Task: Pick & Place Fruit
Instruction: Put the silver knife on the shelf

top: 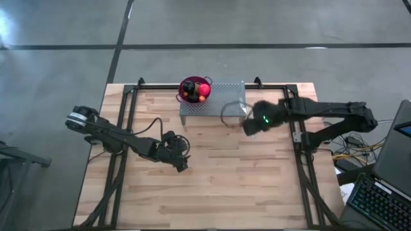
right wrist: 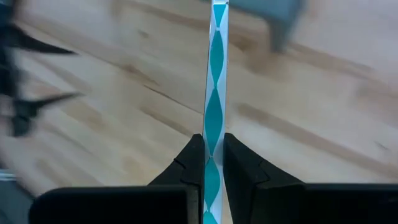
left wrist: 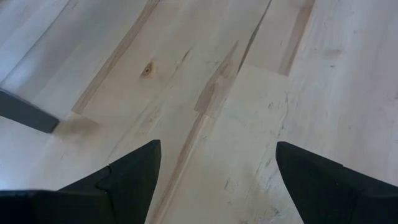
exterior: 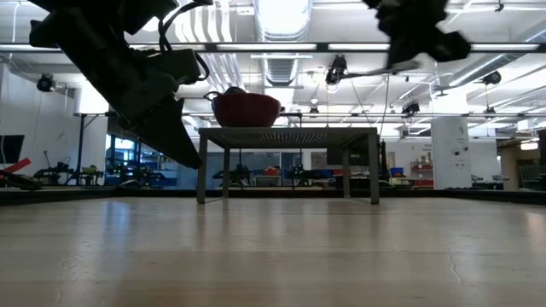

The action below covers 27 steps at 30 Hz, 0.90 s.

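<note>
Teal stick clamped between right gripper fingers, above counter. Left gripper fingers spread, empty. Fruit fills purple colander.

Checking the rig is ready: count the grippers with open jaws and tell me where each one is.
1. The left gripper hangs open over bare wood on the table's left side. The right gripper is shut on the teal stick, near the small grey stand.

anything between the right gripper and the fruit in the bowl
Nothing on the path, but the right gripper is shut on a teal stick, so it isn't free. The fruit sits in the purple bowl on the grey stand.
</note>
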Available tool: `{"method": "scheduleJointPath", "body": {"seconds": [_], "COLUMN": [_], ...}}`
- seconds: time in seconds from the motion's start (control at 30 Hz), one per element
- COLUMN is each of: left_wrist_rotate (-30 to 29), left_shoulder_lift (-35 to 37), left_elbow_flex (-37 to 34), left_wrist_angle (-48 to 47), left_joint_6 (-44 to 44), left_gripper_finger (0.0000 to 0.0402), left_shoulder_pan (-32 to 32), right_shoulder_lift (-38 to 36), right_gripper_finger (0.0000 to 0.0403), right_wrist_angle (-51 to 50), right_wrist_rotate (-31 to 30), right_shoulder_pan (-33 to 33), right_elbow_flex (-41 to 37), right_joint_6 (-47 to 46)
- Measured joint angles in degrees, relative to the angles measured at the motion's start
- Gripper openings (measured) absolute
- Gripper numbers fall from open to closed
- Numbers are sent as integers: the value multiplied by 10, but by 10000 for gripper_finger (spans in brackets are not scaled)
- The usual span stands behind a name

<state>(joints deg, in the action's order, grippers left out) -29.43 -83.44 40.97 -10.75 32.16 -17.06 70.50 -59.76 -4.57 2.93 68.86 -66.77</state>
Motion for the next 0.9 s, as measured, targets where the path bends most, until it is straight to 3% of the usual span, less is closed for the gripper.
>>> {"method": "scheduleJointPath", "body": {"seconds": [0.17, 0.33, 0.9], "left_wrist_rotate": [0, 0, 0], "left_shoulder_lift": [0, 0, 0], "left_elbow_flex": [0, 0, 0], "left_wrist_angle": [0, 0, 0], "left_joint_6": [-3, -3, -5], "left_gripper_finger": [321, 321, 321], "left_shoulder_pan": [0, 0, 0], "right_shoulder_lift": [32, 79, 275], "right_gripper_finger": [27, 27, 27], "right_wrist_angle": [92, 91, 12], "right_wrist_rotate": [65, 72, 96], "right_shoulder_pan": [101, 166, 219], "right_elbow_flex": [6, 48, 194], "right_joint_6": [56, 72, 107]}}
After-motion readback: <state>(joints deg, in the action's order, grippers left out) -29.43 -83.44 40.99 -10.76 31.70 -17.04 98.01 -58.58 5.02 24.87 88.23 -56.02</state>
